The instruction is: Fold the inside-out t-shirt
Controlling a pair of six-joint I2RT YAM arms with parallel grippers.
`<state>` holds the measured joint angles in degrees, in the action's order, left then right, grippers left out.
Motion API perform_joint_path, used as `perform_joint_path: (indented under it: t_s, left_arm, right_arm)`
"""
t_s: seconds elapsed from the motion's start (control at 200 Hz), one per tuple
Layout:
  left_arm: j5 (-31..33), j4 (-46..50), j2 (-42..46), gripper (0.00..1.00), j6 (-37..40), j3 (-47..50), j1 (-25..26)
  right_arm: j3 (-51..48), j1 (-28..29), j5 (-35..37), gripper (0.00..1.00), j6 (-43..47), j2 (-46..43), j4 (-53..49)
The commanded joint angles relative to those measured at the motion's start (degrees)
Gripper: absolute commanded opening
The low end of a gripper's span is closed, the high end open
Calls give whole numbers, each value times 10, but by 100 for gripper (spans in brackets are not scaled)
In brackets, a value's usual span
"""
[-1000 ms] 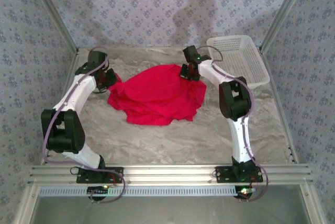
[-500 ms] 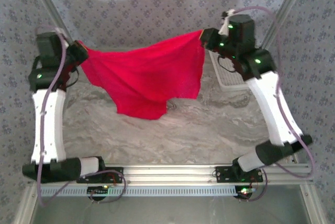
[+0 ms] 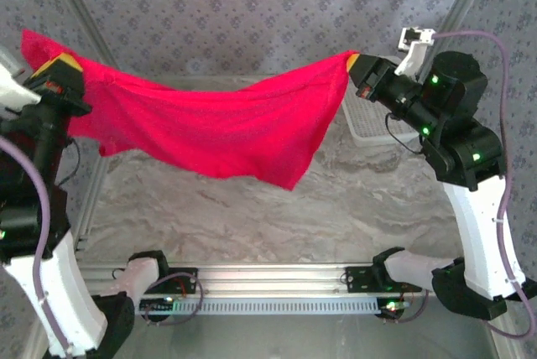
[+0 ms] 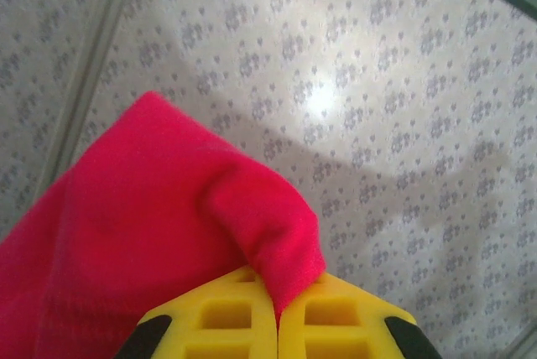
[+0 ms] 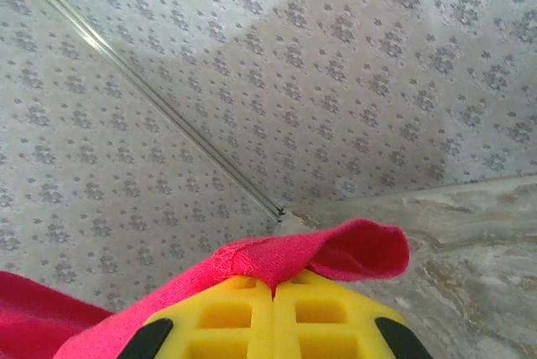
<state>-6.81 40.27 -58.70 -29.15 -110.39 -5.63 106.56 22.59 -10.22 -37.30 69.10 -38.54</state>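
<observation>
T-shirt hangs from left gripper (basket mostly hidden).

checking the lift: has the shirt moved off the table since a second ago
Yes. The shirt has gone up: it lay bunched on the table left of the basket; now it hangs stretched between the left claw and right claw.

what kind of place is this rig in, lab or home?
Likely a lab robot cell, not a home: patterned backdrop walls, a marble-look tabletop, and left arm and right arm bolted to an aluminium rail.
</observation>
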Motion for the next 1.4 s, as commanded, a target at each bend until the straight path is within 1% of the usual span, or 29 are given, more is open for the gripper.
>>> perform_joint_path:
  t_s: [0.0,0.105,0.165,0.205,0.22,0.235,0.255,0.275,0.3,0.31,0.32,0.34,0.365,0.385,0.455,0.495,0.54,0.605,0.645,0.675,0.735,0.795,0.839,0.894,0.949,1.069,1.199,1.314,1.394]
  left_arm:
    - [-46,-41,-95,0,7,62,0]
    - [-43,-62,-188,0,21,89,17]
    - [-36,-59,-265,0,32,72,35]
    - [-27,-46,-326,0,43,41,49]
    - [-21,-34,-353,0,48,21,54]
    - [-16,-21,-381,1,52,-2,59]
    - [-8,2,-417,7,58,-40,66]
    - [-1,29,-454,19,63,-79,73]
    - [12,65,-498,43,70,-133,82]
    - [18,82,-517,50,73,-158,86]
    - [26,98,-534,55,76,-182,90]
    - [44,133,-569,61,81,-232,96]
    - [72,173,-607,67,87,-291,106]
    - [97,206,-636,70,90,-338,113]
    - [164,309,-711,76,85,-468,127]
    - [187,351,-731,76,73,-500,130]
    - [201,382,-731,77,59,-496,130]
    - [215,401,-705,76,45,-434,135]
    - [215,381,-669,76,44,-355,139]
    - [208,350,-620,76,45,-270,145]
    - [159,241,-522,76,44,-83,150]
    - [96,133,-431,76,23,90,147]
    - [58,76,-375,76,2,187,142]
    - [31,32,-320,76,-18,282,141]
    - [10,3,-275,76,-35,361,141]
    - [-27,-37,-204,76,-59,500,142]
    - [-20,-55,-174,76,-73,602,135]
    - [-29,-90,-208,76,-85,649,107]
    - [-43,-120,-266,75,-93,641,86]
  right_arm:
    - [-45,-19,-1,0,-4,67,17]
    - [-83,-41,0,0,-8,138,37]
    - [-98,-55,7,0,-8,183,45]
    - [-100,-65,23,0,-13,214,52]
    - [-99,-67,29,2,-15,227,52]
    - [-98,-70,34,8,-18,237,50]
    - [-96,-73,44,19,-23,253,46]
    - [-93,-75,58,32,-28,266,44]
    - [-91,-76,73,45,-31,278,29]
    - [-91,-75,77,50,-31,280,27]
    - [-91,-75,81,54,-31,284,27]
    - [-93,-72,90,61,-31,291,26]
    - [-95,-68,100,67,-33,297,23]
    - [-98,-64,108,71,-32,300,22]
    - [-115,-47,109,73,-27,308,33]
    - [-123,-35,109,73,-20,312,36]
    - [-128,-22,109,73,-13,318,36]
    - [-136,1,98,73,-5,329,38]
    - [-139,15,87,73,1,340,62]
    - [-138,25,79,73,5,352,68]
    - [-126,40,57,71,8,385,74]
    - [-104,47,38,65,8,425,67]
    - [-83,48,22,61,8,456,59]
    - [-67,47,-5,55,26,487,54]
    - [-54,44,-17,53,27,512,53]
    - [-34,39,-33,52,33,556,46]
    - [-31,28,-37,52,44,596,20]
    - [-63,9,-22,50,43,613,12]
    - [-110,3,-3,49,47,602,8]
